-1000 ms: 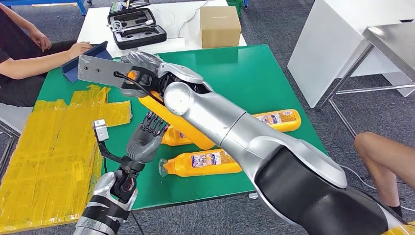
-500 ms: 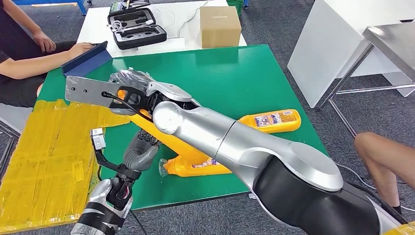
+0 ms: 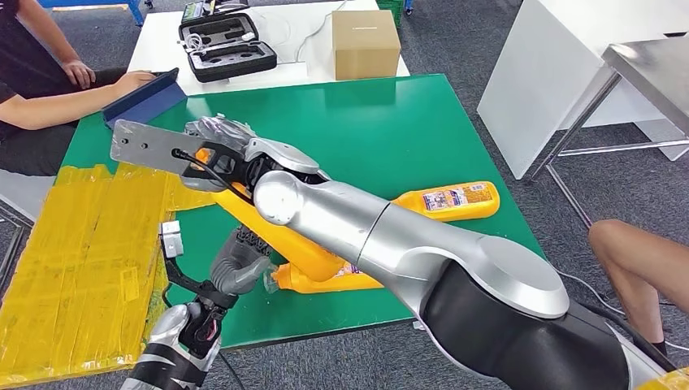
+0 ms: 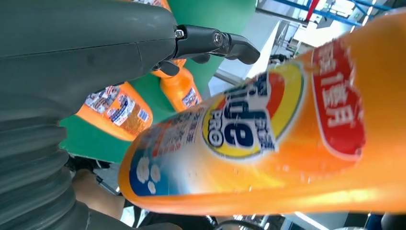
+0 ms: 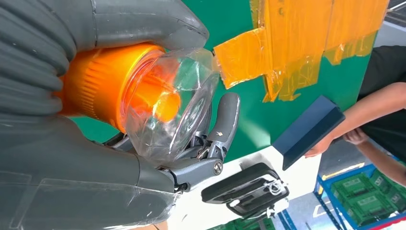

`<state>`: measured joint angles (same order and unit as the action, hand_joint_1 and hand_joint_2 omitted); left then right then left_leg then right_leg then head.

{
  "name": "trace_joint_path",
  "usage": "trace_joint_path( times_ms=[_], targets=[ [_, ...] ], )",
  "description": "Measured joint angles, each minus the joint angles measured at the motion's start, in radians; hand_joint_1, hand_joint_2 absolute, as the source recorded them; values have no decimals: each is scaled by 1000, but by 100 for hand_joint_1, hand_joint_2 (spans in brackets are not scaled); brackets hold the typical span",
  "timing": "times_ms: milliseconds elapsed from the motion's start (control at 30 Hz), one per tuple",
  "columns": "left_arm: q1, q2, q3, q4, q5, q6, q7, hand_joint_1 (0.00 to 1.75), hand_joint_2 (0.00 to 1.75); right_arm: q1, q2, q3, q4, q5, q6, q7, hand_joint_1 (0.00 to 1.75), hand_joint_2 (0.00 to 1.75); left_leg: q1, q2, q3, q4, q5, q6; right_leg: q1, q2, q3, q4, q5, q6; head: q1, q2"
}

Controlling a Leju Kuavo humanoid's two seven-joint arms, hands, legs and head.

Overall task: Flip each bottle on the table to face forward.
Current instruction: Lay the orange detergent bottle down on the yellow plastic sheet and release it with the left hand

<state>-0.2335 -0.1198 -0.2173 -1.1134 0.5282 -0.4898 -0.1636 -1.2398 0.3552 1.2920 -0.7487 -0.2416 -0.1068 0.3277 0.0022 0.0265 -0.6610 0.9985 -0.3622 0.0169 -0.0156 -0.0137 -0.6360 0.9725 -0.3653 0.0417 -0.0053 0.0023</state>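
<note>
The right hand (image 3: 218,145) gripped the lifted bottle (image 3: 276,231) at its cap end. The bottle's long axis slanted down toward the green table (image 3: 406,122), its lower body just beside the left hand (image 3: 236,264), whose fingers lay spread near it.

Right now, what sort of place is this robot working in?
Probably a robotics lab or test workshop, not a home. A green work table patched with yellow tape holds orange detergent bottles, an open equipment case sits on a white table behind, and a person sits alongside.
</note>
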Motion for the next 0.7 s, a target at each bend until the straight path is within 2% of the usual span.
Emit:
trace_joint_path(
  times_ms=[700],
  targets=[
    [3,-22,-43,-28,5,49,8,0,175,6,0,24,15,-72,-37,-6,175,175,0,0,0,0,0,0,0,0,-1,0,0,0,0,0]
  ],
)
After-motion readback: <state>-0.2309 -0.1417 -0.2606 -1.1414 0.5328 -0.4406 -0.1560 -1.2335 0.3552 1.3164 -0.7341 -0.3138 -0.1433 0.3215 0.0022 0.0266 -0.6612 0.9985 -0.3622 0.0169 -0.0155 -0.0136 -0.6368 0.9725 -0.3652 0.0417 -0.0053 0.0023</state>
